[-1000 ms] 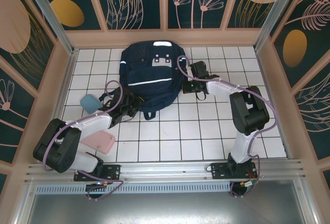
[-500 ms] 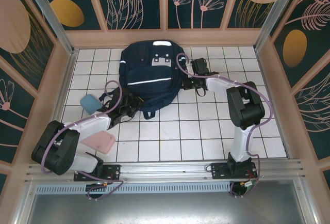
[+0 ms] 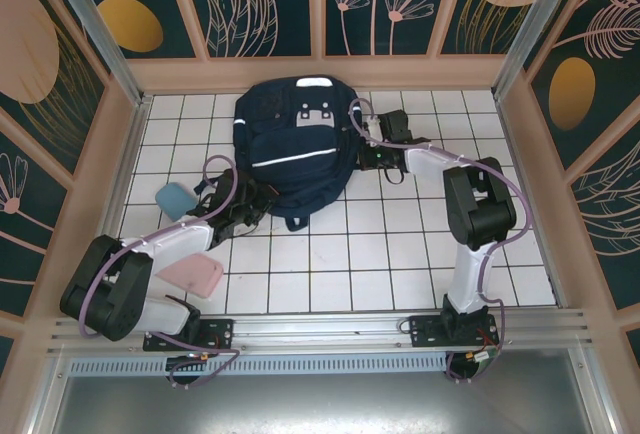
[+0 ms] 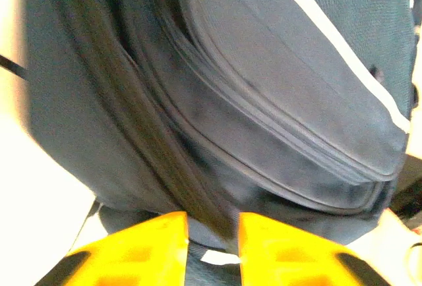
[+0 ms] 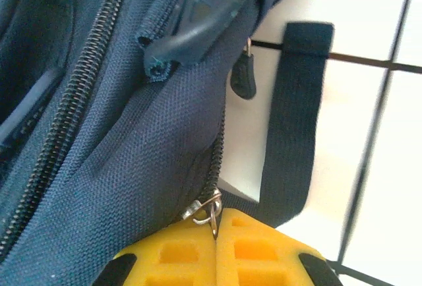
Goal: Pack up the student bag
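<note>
The student bag (image 3: 296,144), a navy-blue backpack with a thin white stripe, lies flat on the white tiled floor at the back centre. My left gripper (image 3: 254,203) is at the bag's near-left corner. In the left wrist view its yellow jaws (image 4: 212,225) stand a little apart, with a dark strap (image 4: 165,161) of the bag running down into the gap. My right gripper (image 3: 363,150) is at the bag's right side. Its jaws (image 5: 216,223) are shut on the metal zipper pull (image 5: 211,208) at the end of a zipper track (image 5: 215,161).
A light-blue item (image 3: 176,196) and a pink case (image 3: 192,274) lie on the tiles left of the bag, beside my left arm. A black strap (image 5: 290,121) and a black zipper tab (image 5: 242,75) hang from the bag by the right gripper. Wooden walls (image 3: 120,154) enclose the floor.
My left jaws have parted from shut. My right gripper has moved toward the back along the bag's right side, still holding the zipper pull.
</note>
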You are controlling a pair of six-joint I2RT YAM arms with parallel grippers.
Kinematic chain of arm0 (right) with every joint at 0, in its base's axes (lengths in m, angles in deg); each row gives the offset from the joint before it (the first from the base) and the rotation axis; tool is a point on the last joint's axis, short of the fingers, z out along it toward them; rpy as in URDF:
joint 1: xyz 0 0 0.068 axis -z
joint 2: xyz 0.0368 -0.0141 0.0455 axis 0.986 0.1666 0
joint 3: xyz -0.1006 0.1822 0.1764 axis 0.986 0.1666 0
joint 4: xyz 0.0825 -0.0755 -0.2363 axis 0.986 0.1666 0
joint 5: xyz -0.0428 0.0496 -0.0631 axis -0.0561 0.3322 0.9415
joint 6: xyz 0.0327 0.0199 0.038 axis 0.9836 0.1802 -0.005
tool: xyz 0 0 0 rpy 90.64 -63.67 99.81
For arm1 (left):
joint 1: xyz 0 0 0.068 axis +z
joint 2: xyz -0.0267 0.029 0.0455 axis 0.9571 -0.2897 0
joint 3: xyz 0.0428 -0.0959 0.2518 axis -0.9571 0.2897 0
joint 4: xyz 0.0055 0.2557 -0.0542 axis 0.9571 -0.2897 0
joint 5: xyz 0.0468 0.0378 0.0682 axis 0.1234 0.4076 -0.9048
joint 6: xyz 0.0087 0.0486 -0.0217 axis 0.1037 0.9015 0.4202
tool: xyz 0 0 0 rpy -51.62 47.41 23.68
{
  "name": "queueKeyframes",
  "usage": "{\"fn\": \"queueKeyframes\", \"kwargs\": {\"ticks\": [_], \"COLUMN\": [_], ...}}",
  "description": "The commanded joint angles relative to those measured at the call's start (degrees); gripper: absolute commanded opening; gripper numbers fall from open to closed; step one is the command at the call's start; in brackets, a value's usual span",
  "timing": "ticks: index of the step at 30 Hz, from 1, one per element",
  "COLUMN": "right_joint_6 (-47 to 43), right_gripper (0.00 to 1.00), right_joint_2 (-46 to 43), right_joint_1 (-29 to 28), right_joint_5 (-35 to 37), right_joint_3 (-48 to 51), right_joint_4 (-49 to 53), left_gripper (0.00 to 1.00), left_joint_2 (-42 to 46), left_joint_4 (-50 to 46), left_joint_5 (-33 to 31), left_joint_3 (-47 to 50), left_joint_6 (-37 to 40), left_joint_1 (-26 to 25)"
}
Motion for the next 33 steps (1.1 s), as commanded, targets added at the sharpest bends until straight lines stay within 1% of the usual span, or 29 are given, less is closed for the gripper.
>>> {"fn": "queueKeyframes", "kwargs": {"ticks": [1,2,4,6,10,11,13,14,15,16,18,21,23,27,29,30,33], "right_joint_6": [3.64,4.72,7.17,8.63,9.93,9.98,10.15,10.78,11.71,12.39,13.29,15.27,16.89,19.21,20.69,21.71,25.16], "right_gripper": [0.0,0.0,0.0,0.0,0.0,0.08,0.36,0.47,0.54,0.6,0.65,0.65,0.64,0.55,0.5,0.47,0.4], "right_joint_2": [-5.8,-7.27,-11.16,-14.78,-21.5,-22.72,-25.28,-26.21,-27.23,-28.01,-28.47,-26.4,-23.82,-17.71,-14.3,-12.37,-7.38], "right_joint_1": [3.59,3.78,4.45,4.88,5.58,5.77,6.27,6.35,6.4,6.41,6.4,5.99,5.27,2.44,1.11,0.88,0.74], "right_joint_5": [5.74,5.17,2.87,2.18,4.28,4.19,1.99,1.95,2.92,3.68,3.58,1.86,-0.1,-2.82,-1.72,-1.12,0.55], "right_joint_3": [2.72,4.67,9.47,13.13,17.81,18.26,18.45,18.12,17.44,16.8,15.05,11.29,8.73,3.36,0.11,-1.62,-6.3], "right_joint_4": [-1.63,-1.35,-1.09,-0.06,3.62,4.54,5.83,6.23,6.57,6.74,7.15,8.64,9.45,9.53,10.52,10.9,11.95], "left_gripper": [0.51,0.56,0.61,0.64,0.68,0.68,0.7,0.7,0.71,0.71,0.72,0.73,0.74,0.74,0.74,0.74,0.75], "left_joint_2": [1.74,1.86,2.14,2.16,1.01,0.84,0.38,0.19,-0.15,-0.29,-0.62,-0.82,-1.36,-2.52,-2.62,-2.69,-2.85], "left_joint_4": [-5.18,-5.47,-5.43,-4.89,-6.37,-6.65,-7.11,-7.63,-7.99,-8.32,-8.64,-8.73,-8.97,-9.09,-8.91,-8.84,-9.11], "left_joint_5": [-2.43,-2.56,-2.35,-1.71,-0.85,-0.94,-1.48,-1.73,-1.94,-2.08,-2.25,-2.48,-2.24,-1.39,-0.99,-0.82,-0.26], "left_joint_3": [-1.91,-2.03,-2.2,-2.86,-6.38,-7.0,-8.26,-8.78,-9.42,-10.03,-10.83,-11.52,-12.0,-12.71,-12.68,-12.74,-13.05], "left_joint_6": [3.05,3.46,4.34,5.55,9.19,9.86,11.28,11.67,12.28,12.78,13.49,14.21,14.74,15.41,15.5,15.65,16.51], "left_joint_1": [1.08,1.29,2.02,2.35,2.49,2.49,2.49,2.44,2.44,2.44,2.49,2.49,2.49,2.49,2.49,2.49,2.44]}}
